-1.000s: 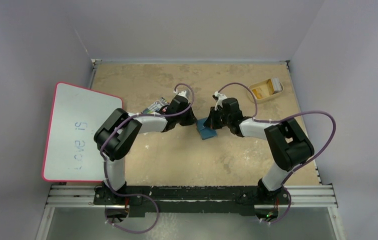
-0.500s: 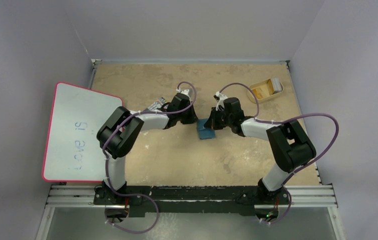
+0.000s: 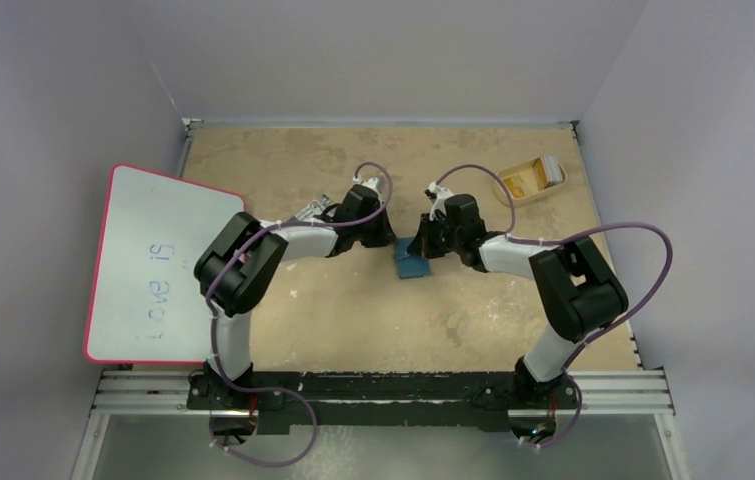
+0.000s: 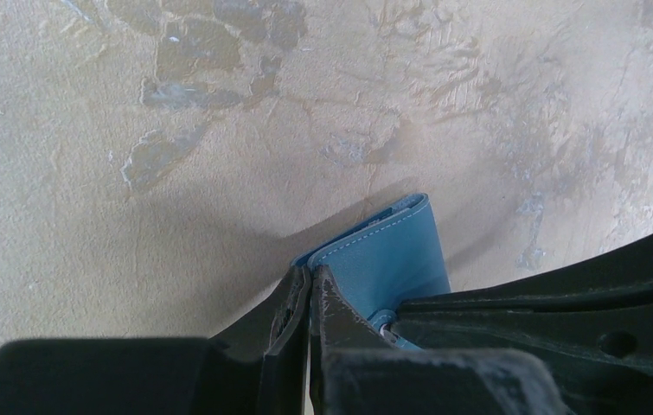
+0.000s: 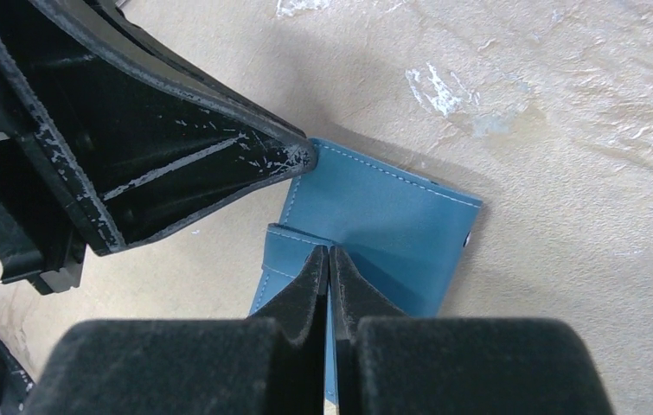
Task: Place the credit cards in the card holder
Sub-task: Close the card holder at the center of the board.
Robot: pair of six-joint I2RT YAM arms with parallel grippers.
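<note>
Card holder (image 3: 413,262) lies mid-table between both arms; left gripper (image 4: 310,277) fingers closed on its corner; right gripper (image 5: 329,253) fingers pinched, apparently on a flap; risk: the thin flap slips and the holder skids; credit cards (image 3: 525,181) far right, well apart.

Whiteboard (image 3: 153,215), pink-edged, left side of the top view: faint blue handwriting running sideways, appears to read "love is". No other legible text, label or number.

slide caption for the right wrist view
Shut right end effector and left end effector both touch the blue card holder.
</note>
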